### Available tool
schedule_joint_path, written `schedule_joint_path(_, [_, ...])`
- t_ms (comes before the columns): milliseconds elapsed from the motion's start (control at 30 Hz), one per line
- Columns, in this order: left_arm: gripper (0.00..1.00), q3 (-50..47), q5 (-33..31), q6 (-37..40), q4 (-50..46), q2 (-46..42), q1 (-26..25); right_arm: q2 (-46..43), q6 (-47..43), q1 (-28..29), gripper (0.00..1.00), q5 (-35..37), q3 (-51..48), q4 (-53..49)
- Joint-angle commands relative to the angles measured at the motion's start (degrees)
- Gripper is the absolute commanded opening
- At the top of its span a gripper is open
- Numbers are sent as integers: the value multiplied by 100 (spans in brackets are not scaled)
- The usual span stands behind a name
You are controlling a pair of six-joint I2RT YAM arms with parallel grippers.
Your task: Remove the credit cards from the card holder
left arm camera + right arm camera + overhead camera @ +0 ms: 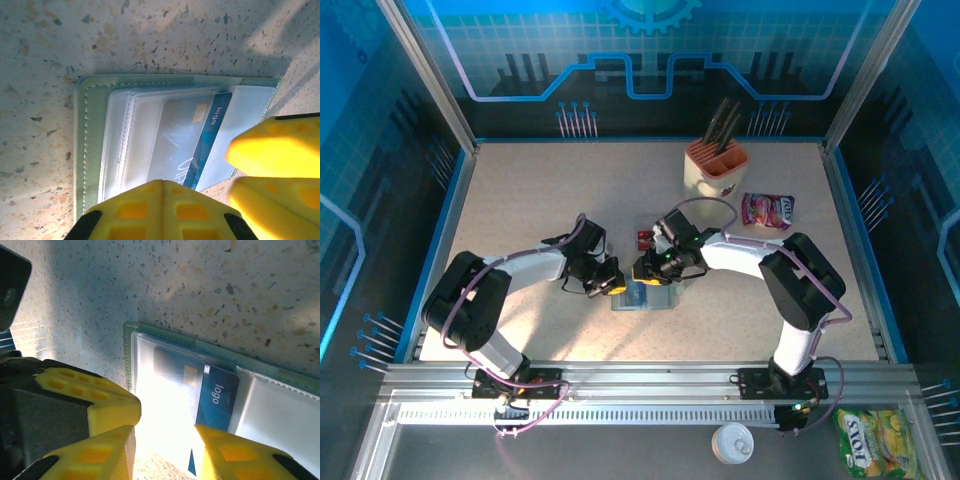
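From above, you were partway through. One red card [646,238] lay loose on the table [520,200], just beyond the card holder [660,298]. The holder lay open and flat near the middle, with both grippers over it. The left gripper [613,285] was at its left end and the right gripper [648,268] at its far edge.

The table was pale and speckled with a blue rim, inside blue-lit walls [420,80] printed with a circuit pattern. A knife block [716,168] and a pink packet [767,210] stood well apart from the work, at the far right. Off the table, past the metal rail [620,380] at the near edge, you had a yellow packet [876,442] and a white cap [732,442].

From the left wrist, the left gripper's jaws were pressed together with nothing between them, low over the holder's near edge. A blue-and-white card [205,135] was still tucked in a clear sleeve [130,140]. The sleeves to its left looked empty, though glare made that uncertain. The right gripper's fingers [270,150] sat just beside the card's lower corner.

From the right wrist, the jaws stood apart, and the blue-and-white card's near corner lay between them. I judged it not yet pinched. At least that card was left to draw out.
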Motion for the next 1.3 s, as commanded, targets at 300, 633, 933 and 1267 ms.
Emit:
schedule_joint_path(300, [0,-20,-37,58,-88,193,-65,-5,86,-113,37,-125,-338,83])
schedule_joint_path(633, [0,-39,-95,59,-119,168,-66,182,188,-117,37,-254,-434,336])
schedule_joint_path(933, [0,33,-144,81,-218,-4,-65,307,270,-104,37,-355,-417,489])
schedule_joint_path(1267, [0,-55,-144,95,-205,271,-65,305,281,-98,36,-404,-417,543])
